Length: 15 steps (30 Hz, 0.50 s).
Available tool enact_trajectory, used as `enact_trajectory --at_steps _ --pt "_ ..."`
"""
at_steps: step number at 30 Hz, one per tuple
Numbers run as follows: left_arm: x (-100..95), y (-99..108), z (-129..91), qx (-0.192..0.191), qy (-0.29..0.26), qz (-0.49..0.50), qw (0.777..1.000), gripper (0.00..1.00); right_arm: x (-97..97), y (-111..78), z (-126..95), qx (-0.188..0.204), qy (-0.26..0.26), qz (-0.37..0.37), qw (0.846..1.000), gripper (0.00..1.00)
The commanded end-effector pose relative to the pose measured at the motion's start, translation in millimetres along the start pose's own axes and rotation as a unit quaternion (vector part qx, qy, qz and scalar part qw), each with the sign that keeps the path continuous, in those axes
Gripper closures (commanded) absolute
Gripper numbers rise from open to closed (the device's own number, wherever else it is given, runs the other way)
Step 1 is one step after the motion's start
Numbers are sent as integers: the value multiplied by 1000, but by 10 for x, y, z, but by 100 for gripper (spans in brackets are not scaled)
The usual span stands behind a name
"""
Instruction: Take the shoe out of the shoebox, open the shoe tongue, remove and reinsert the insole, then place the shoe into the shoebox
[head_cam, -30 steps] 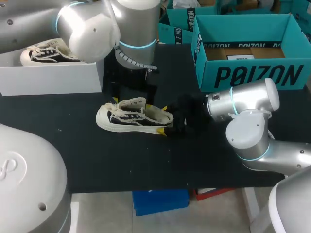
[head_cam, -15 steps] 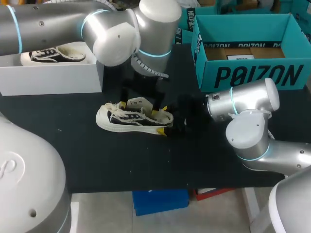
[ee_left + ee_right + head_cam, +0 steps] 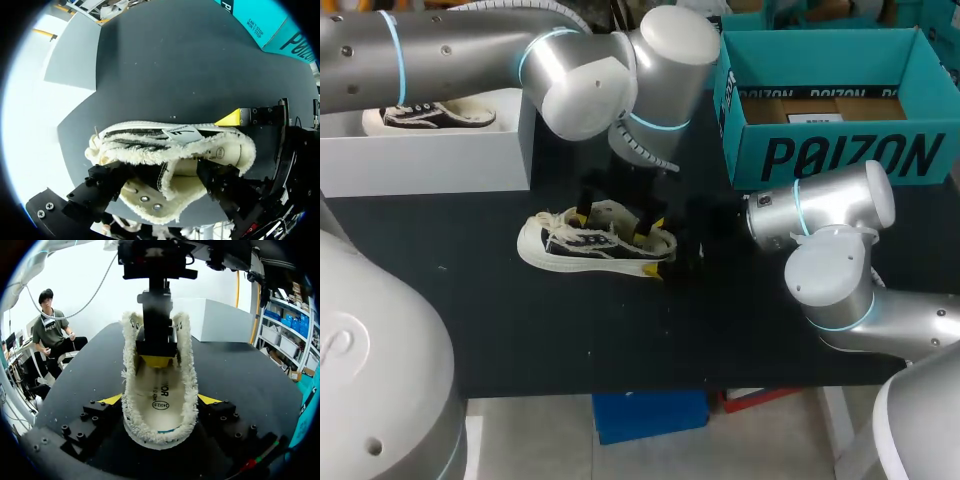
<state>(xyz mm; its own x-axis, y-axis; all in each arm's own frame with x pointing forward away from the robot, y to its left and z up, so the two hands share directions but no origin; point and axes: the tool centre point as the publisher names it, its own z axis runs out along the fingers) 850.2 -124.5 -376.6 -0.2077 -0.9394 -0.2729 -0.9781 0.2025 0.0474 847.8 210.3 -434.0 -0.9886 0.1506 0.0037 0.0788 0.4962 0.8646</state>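
A cream low shoe (image 3: 582,246) with black panels lies on its sole on the black table (image 3: 520,320), toe toward the left. My left gripper (image 3: 613,225) stands over it, pointing down and open. One finger (image 3: 156,347) is inside the heel opening above the insole (image 3: 159,397); the other is near the laces. In the left wrist view the fleecy collar (image 3: 200,150) lies between the fingers (image 3: 107,185). My right gripper (image 3: 160,400) holds the shoe's heel from both sides, its yellow tips against the sole. The white shoebox (image 3: 420,160) at the left holds a second shoe (image 3: 435,112).
A teal open box (image 3: 830,110) stands at the back right, another teal box (image 3: 680,60) behind it. The right arm's elbow (image 3: 830,260) sits low over the table's right side. The table's front edge (image 3: 620,385) runs near.
My left arm has swung right and come down onto the shoe; its fingers have dropped into the opening and begun to narrow. The right gripper and shoe stayed put.
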Motion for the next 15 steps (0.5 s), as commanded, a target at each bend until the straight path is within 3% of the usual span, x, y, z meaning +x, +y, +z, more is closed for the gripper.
enact_trajectory --at_steps 1,2,15 --pt "0 -18 40 -2 -2 -1 1000 82 -6 -5 41 1 0 1 1000 100" --pt "-9 -17 39 -2 -3 -1 1000 100 -6 -5 41 1 0 1 1000 100" --pt "-177 1 -97 -7 40 8 999 100 -6 -5 41 1 0 1 1000 100"
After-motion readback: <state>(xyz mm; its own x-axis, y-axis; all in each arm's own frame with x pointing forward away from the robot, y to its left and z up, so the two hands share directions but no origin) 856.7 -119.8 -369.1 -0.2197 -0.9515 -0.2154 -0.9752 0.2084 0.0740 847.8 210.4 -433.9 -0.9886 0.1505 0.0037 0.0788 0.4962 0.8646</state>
